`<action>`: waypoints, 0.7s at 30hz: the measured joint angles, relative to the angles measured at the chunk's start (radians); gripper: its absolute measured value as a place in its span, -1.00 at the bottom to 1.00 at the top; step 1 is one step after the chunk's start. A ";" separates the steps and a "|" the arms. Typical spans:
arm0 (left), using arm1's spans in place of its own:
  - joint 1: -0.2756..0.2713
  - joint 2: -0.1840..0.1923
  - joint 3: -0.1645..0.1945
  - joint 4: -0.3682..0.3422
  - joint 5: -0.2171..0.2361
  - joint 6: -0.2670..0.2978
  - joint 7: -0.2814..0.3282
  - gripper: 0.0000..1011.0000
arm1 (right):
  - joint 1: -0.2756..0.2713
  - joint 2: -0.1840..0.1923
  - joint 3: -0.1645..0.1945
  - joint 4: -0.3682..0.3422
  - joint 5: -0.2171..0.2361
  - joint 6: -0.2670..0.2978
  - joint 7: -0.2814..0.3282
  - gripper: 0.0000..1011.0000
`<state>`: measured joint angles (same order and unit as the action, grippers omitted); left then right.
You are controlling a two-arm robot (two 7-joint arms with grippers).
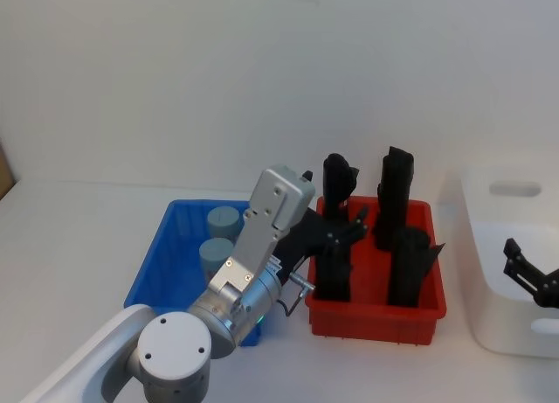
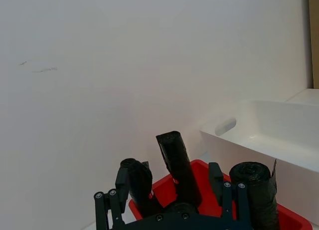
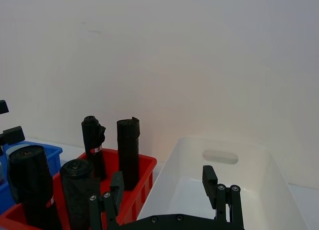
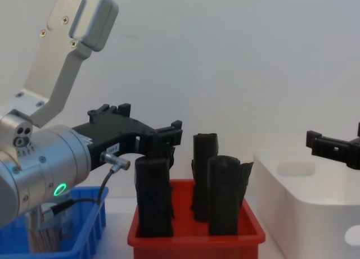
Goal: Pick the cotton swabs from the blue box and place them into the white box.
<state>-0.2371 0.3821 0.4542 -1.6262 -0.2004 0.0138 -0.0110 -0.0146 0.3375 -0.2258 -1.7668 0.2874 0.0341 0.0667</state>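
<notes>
My left gripper (image 1: 348, 226) wide, empty, mid-frame above red bin (image 1: 376, 320); right gripper (image 1: 524, 270) wide, at white box (image 1: 489, 272), right edge. White surface (image 1: 79, 237), plain white wall (image 1: 218, 71) behind.

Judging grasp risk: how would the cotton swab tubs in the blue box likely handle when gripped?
The cotton swab tubs look round and flat-lidded: probably stiff, apt to roll if tipped. Small inside the blue box, so likely light.
</notes>
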 joint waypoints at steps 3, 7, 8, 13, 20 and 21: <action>0.000 0.000 0.000 0.000 0.000 0.000 0.000 0.99 | 0.000 0.000 0.000 0.000 0.000 0.000 0.000 0.98; 0.000 0.000 0.000 0.000 0.000 0.000 0.000 0.99 | 0.000 0.000 0.000 0.000 0.000 0.000 0.000 0.98; 0.000 0.000 0.000 0.000 0.000 0.000 0.000 0.99 | 0.000 0.000 0.000 0.000 0.000 0.000 0.000 0.98; 0.000 0.000 0.000 0.000 0.000 0.000 0.000 0.99 | 0.000 0.000 0.000 0.000 0.000 0.000 0.000 0.98; 0.000 0.000 0.000 0.000 0.000 0.000 0.000 0.99 | 0.000 0.000 0.000 0.000 0.000 0.000 0.000 0.98; 0.000 0.000 0.000 0.000 0.000 0.000 0.000 0.99 | 0.000 0.000 0.000 0.000 0.000 0.000 0.000 0.98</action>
<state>-0.2372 0.3821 0.4542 -1.6262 -0.2004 0.0138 -0.0109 -0.0146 0.3374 -0.2258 -1.7668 0.2874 0.0340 0.0668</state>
